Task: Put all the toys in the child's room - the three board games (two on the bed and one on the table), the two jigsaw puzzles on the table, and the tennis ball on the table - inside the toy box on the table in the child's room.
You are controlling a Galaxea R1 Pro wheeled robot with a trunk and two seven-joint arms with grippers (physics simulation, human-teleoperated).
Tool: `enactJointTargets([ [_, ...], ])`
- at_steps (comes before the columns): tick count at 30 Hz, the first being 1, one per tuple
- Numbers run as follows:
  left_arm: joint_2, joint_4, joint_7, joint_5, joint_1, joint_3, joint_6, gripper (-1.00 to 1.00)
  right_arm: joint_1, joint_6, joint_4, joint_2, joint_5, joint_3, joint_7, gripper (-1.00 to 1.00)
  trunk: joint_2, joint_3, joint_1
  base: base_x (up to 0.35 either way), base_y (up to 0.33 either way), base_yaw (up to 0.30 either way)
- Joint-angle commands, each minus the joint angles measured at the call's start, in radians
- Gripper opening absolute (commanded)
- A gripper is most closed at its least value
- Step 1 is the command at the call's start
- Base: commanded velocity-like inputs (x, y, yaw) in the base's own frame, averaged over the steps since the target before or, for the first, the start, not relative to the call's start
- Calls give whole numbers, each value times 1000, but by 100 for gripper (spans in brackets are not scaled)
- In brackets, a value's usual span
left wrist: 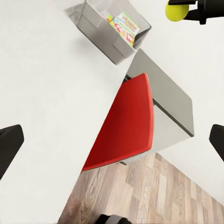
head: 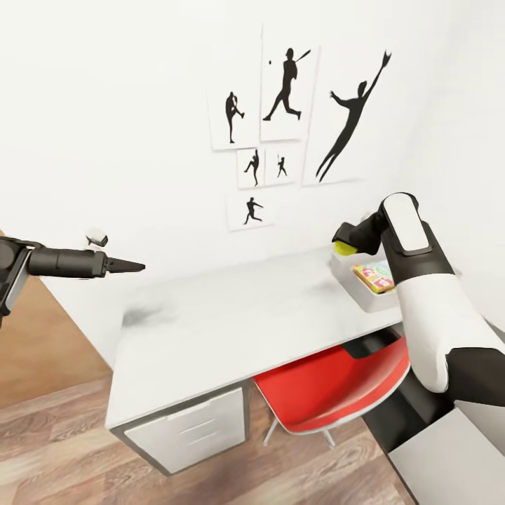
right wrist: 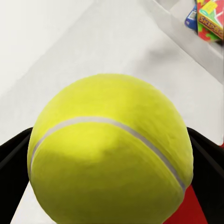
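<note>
My right gripper (head: 345, 238) is shut on the yellow-green tennis ball (head: 343, 247), holding it in the air just above the left end of the light grey toy box (head: 365, 294). The ball (right wrist: 109, 149) sits between the black fingers (right wrist: 13, 156) in the right wrist view. The toy box (left wrist: 100, 35) stands at the right end of the pale table (head: 231, 315) and holds a bright board game (head: 374, 275) (left wrist: 125, 23). I cannot tell the jigsaw puzzles apart in it. My left gripper (head: 133, 266) hangs open above the table's left end. The bed is out of view.
A red and white chair (head: 337, 382) is tucked under the table's right half, below my right arm. White drawers (head: 193, 428) sit under the left end. The wall with black silhouette posters (head: 284, 91) is right behind the table. Wood floor (head: 63, 449) lies to the left.
</note>
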Motion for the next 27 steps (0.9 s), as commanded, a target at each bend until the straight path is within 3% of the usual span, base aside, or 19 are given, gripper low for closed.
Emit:
enactJointTargets([
  [1, 1, 0, 1, 5, -1, -4, 11, 100, -1, 3, -1, -1, -9, 4, -10, -100, -2, -3, 1, 287, -99, -35],
  [11, 0, 0, 1, 4, -1, -5, 11, 100, 10, 3, -94, -1, -7, 13, -11, -100, -2, -4, 1, 140, -147, -9],
  [27, 0, 0, 1, 4, -1, -5, 11, 100, 11, 3, -102, -1, -8, 12, -10, -100, -2, -4, 1, 65, -68, 0],
])
